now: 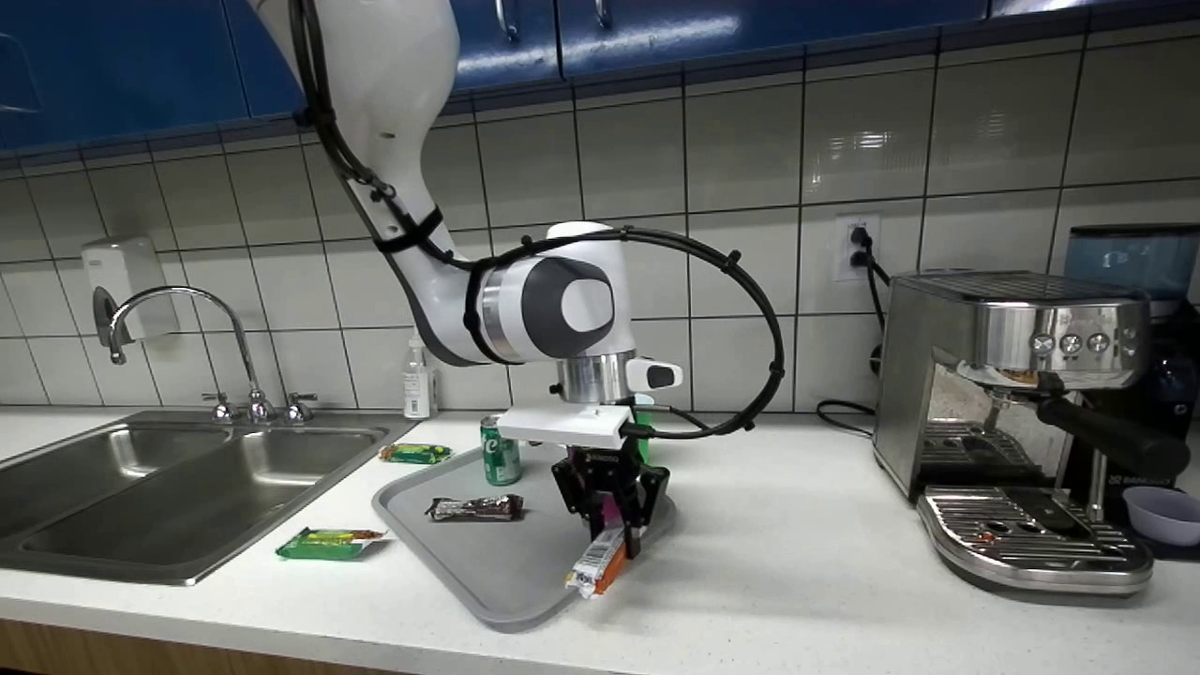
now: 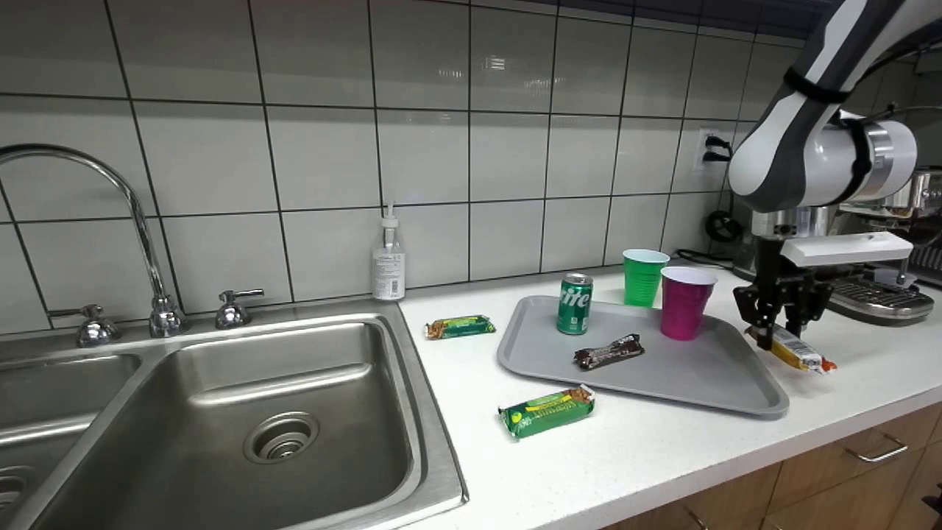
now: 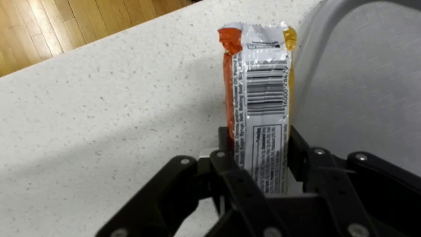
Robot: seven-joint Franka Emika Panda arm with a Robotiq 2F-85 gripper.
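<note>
My gripper is shut on a snack bar in a white, orange and yellow wrapper, with a finger at each long side. The bar's barcode side faces the wrist camera, and its far end sticks out past the fingertips. In both exterior views the gripper points down beside the right edge of a grey tray. There the bar slopes down, apparently just above the white counter. A magenta cup, a green soda can and a brown-wrapped bar are on the tray.
Two green-wrapped bars, a nearer one and a farther one, lie between tray and sink. A green cup stands behind the tray. An espresso machine is on the right; a soap bottle stands by the wall.
</note>
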